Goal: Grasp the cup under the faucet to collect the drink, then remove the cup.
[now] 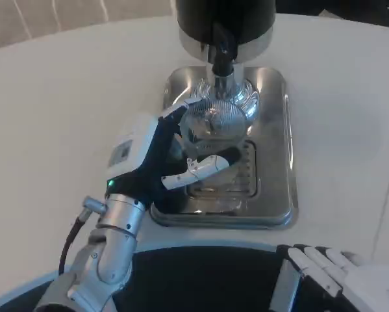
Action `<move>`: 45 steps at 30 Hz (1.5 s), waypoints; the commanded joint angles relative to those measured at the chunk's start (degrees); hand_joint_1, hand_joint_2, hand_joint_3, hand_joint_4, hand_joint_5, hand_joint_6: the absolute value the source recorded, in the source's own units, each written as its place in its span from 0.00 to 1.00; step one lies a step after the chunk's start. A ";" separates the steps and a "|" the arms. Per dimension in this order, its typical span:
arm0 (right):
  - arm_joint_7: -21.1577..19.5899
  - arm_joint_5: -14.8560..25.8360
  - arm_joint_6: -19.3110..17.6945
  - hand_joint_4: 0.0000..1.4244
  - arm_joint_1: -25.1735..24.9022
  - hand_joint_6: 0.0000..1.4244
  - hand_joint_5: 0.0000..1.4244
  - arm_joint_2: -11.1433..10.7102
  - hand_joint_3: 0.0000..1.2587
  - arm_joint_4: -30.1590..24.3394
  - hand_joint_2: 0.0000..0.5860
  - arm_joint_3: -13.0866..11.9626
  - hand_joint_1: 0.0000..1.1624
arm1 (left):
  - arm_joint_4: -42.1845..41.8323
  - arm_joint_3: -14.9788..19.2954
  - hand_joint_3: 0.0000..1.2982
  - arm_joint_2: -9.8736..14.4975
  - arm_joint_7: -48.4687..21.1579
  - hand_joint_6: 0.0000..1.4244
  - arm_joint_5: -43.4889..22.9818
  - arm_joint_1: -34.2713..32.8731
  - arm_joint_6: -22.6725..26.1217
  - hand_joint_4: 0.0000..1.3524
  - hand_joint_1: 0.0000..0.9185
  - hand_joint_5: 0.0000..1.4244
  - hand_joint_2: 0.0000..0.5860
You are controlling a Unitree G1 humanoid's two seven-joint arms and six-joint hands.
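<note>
The clear cup (212,122) is being let go by the left hand (156,162), fingers (204,165) opening around it, under the faucet (222,60) on the steel tray (275,162) at the counter's (58,110) far middle. The right hand (350,276) is rested at the near edge, fingers open.

No text can be read anywhere; a small grey label on the left robot hand (156,156) is too blurred.

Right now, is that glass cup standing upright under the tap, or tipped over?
Upright: the cup shows its round mouth facing up beneath the faucet, with the left hand opening around it on the metal tray.
</note>
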 commanded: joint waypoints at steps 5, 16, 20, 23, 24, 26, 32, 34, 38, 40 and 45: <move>0.10 0.26 0.00 0.00 -1.98 0.00 0.00 7.29 0.00 -0.82 0.79 0.45 0.18 | -3.31 -1.33 0.13 2.25 -0.63 0.26 0.37 1.51 0.02 0.04 0.15 0.21 0.05; -0.69 -0.98 1.73 0.00 -1.98 0.00 0.00 7.46 0.00 -0.82 0.79 2.47 0.18 | -8.00 0.97 0.05 5.16 -5.83 0.24 -3.85 4.73 -1.23 0.00 0.09 0.16 0.04; -1.16 -1.26 2.62 0.00 -2.37 0.00 0.00 7.27 0.00 -0.82 0.79 3.19 0.18 | -7.81 1.79 0.05 6.58 -6.82 0.24 -5.25 5.96 -3.39 0.00 0.09 0.16 0.03; -1.50 -1.54 3.80 0.00 -2.75 0.00 0.00 7.05 0.00 -0.82 0.79 3.99 0.18 | -7.44 3.35 0.04 7.83 -7.77 0.24 -7.31 7.68 -5.39 0.00 0.07 0.16 0.02; -1.62 -1.61 4.19 0.00 -2.86 0.00 0.00 6.95 0.00 -0.82 0.79 4.29 0.18 | -7.52 4.13 0.04 8.24 -8.31 0.24 -8.48 8.46 -5.79 0.00 0.07 0.16 0.01; -1.76 -1.70 5.40 0.00 -3.19 0.00 0.00 6.99 0.00 -0.82 0.79 5.03 0.18 | -7.85 5.53 0.04 8.75 -9.15 0.24 -10.24 9.71 -5.99 0.00 0.07 0.16 0.01; -1.55 -1.87 16.43 0.00 -8.79 0.00 0.00 7.24 0.00 -0.82 0.79 7.83 0.18 | -11.25 7.70 0.05 11.54 -10.35 0.25 -10.78 14.10 -6.49 0.04 0.06 0.17 0.05; -1.58 -3.07 22.73 0.00 -13.00 0.00 0.00 6.91 0.00 -0.82 0.79 9.45 0.18 | -13.52 8.02 0.06 12.91 -10.78 0.25 -10.63 16.58 -6.76 0.06 0.06 0.18 0.06; -1.62 -4.89 38.43 0.00 -21.62 0.00 0.00 5.25 0.00 -0.82 0.88 12.92 0.18 | -16.83 8.56 0.06 14.12 -12.30 0.25 -11.03 20.25 -6.62 0.07 0.05 0.18 0.09; -2.89 -5.07 44.33 0.00 -26.13 0.00 0.00 3.38 0.00 -0.16 0.93 14.43 0.18 | -18.22 9.05 0.06 14.41 -13.10 0.23 -11.32 21.82 -6.48 0.08 0.04 0.17 0.11; -6.31 -4.04 53.68 0.00 -35.04 0.00 0.00 0.75 0.00 2.82 0.95 17.93 0.18 | -21.62 10.45 0.06 15.42 -14.94 0.23 -12.25 25.83 -6.29 0.08 0.04 0.16 0.11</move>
